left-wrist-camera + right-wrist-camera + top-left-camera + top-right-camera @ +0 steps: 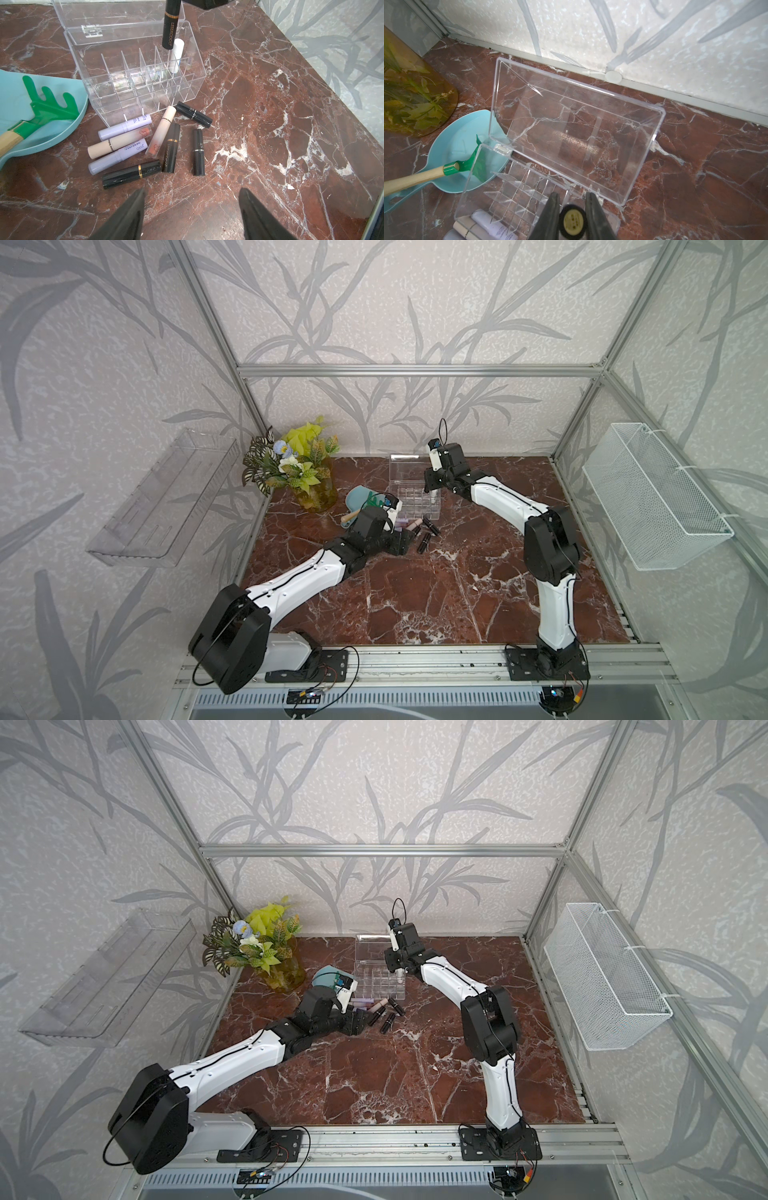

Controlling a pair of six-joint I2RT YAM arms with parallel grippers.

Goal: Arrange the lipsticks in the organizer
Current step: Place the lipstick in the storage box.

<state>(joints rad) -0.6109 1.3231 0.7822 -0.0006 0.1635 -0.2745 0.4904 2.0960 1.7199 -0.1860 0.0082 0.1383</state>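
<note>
Hanging over the far right part of the organizer (145,104), the right claw (572,195) is clamped on a black lipstick (170,22). The tube is held upright, its lower end close to the top of a white lipstick (176,56) and not yet inside any compartment. The white lipstick stands in a compartment toward the box's far right corner, and the other compartments that can be seen hold nothing. The organizer sits at the far middle of the marble table (457,593), with its clear lid (571,128) swung open toward the far wall.

Eight more lipsticks (170,147) lie flat on the table just on the near side of the organizer: two lilac, two pale pink and four black, several of them touching.

The left claw (192,191) hovers low on the near side of that cluster, its fingers spread apart with nothing between them.

Left of the organizer a green rake (47,108) rests in a blue scoop (58,135), and a vase of leaves (318,493) stands farther left.
</note>
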